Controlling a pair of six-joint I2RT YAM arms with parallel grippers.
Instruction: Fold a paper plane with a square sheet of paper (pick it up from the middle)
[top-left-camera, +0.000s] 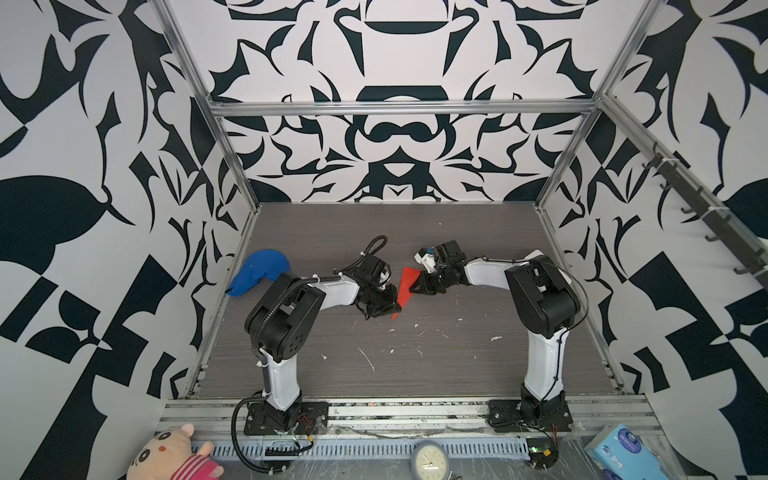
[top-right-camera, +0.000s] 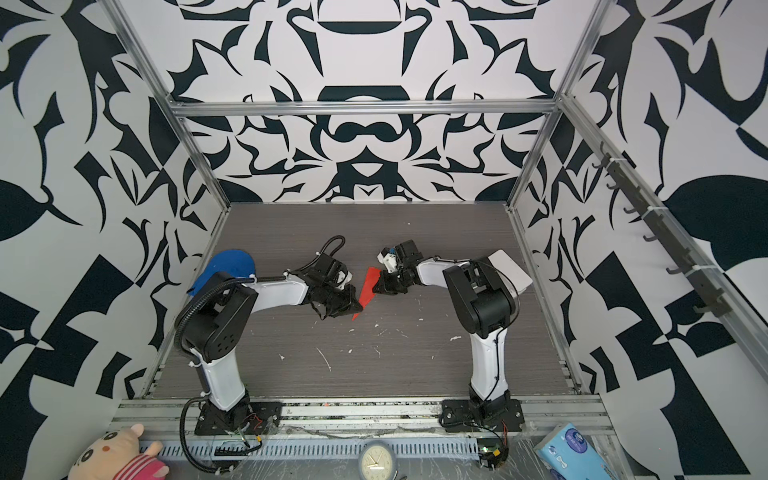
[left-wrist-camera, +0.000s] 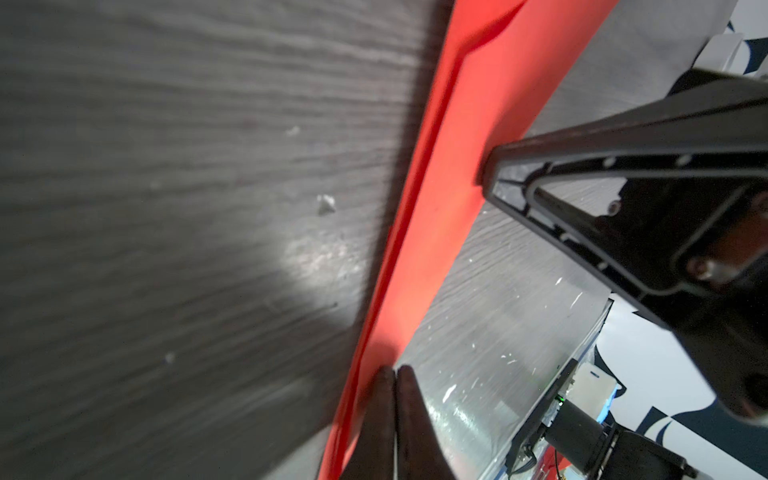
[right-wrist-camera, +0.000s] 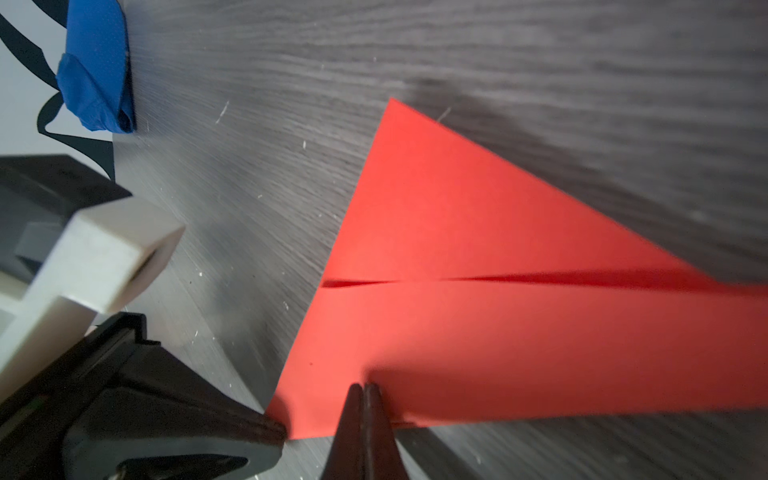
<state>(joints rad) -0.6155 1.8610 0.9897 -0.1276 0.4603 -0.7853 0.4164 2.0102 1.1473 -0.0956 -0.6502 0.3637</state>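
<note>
Red paper plane (top-left-camera: 405, 286), pinched by left tool (top-left-camera: 397, 308), right tool (top-left-camera: 417, 286)

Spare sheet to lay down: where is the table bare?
Bare: table front between the arm bases, and the strip by the back wall. Crowded: the middle, where left tool and right tool pinch the red paper.

- Robotics laboratory test cell.
- Enclosed by silver aluminium extrusion frame (top-left-camera: 399, 107) and black-and-white patterned wall panels (top-left-camera: 83, 208).
- Two white-and-black robot arms (top-left-camera: 282, 316) bolted to silver slotted metal rail (top-left-camera: 415, 409) fronting grey wood-grain tabletop (top-left-camera: 415, 232).
</note>
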